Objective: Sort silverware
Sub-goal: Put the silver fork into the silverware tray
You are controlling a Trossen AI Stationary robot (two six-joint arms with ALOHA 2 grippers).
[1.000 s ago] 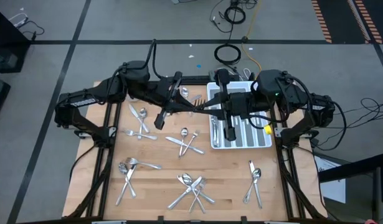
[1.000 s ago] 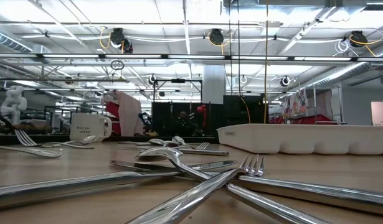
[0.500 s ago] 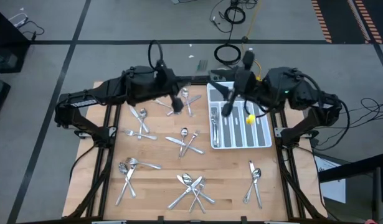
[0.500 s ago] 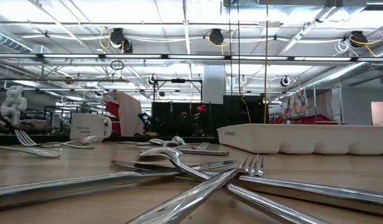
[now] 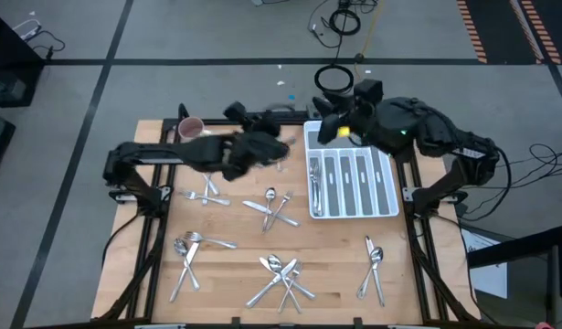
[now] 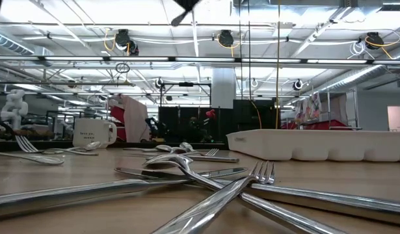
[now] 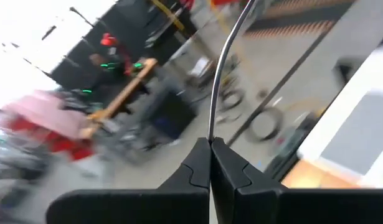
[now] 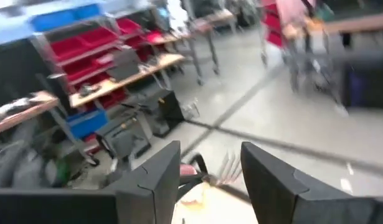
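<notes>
Silverware lies in crossed heaps on the wooden table: near the front [image 5: 282, 277], front left [image 5: 189, 251], front right [image 5: 374, 265], the middle [image 5: 276, 206] and by the left arm [image 5: 206, 190]. The white divided tray [image 5: 387, 187] rests flat at the far right with several pieces in its slots. My left gripper [image 5: 273, 146] hovers left of the tray, shut on a slim silver piece [image 7: 223, 68]. My right gripper [image 8: 210, 165] stands open above the tray's far end, holding nothing. Fork tines [image 8: 226, 164] show beyond its fingers. My left gripper pinches one end of the slim silver piece [image 7: 210, 135] between its two shut fingertips. The piece runs on straight out past the fingers, seen edge-on and lifted clear of the table. Which kind of silverware it is cannot be told.
A mug [image 5: 189, 128] stands at the table's far left corner and shows in the low view [image 6: 94, 132]. A spoon, a knife and a fork cross close in front of the low camera [image 6: 206, 185]. Bare wood lies between the heaps, right of the middle [image 5: 340, 247].
My left arm has sunk lower and moved toward the table's far edge, its wrist turning, which uncovers the mug. My right gripper has drawn back from above the tray toward the far edge and rolled. The two grippers, close together before, now stand apart.
</notes>
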